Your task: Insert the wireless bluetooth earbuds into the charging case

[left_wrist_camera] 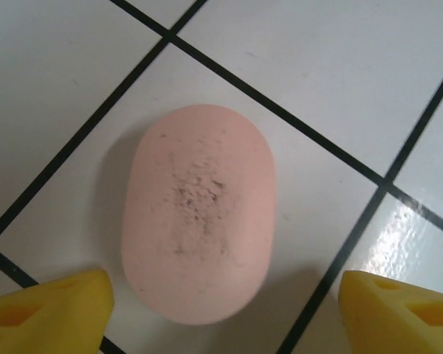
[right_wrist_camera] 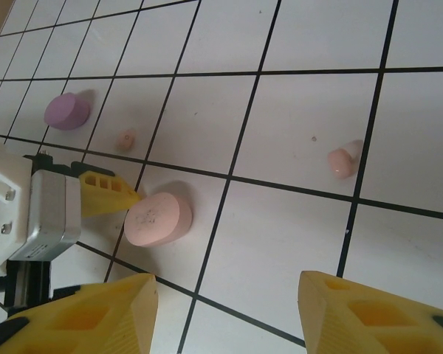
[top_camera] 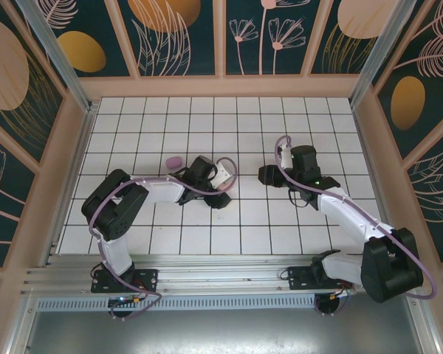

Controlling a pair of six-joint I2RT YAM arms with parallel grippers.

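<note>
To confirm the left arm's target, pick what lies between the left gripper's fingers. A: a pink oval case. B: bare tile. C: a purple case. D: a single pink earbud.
A: the left wrist view shows the pink oval case lying on the tile between the yellow fingertips of the left gripper.

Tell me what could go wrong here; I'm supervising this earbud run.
The pink case lies flat and shut between the open fingers of the left gripper; rounded and smooth, it may squirt out when pinched. A pink earbud sits loose on the tiles ahead of the right gripper; a sweep could send it rolling.
</note>
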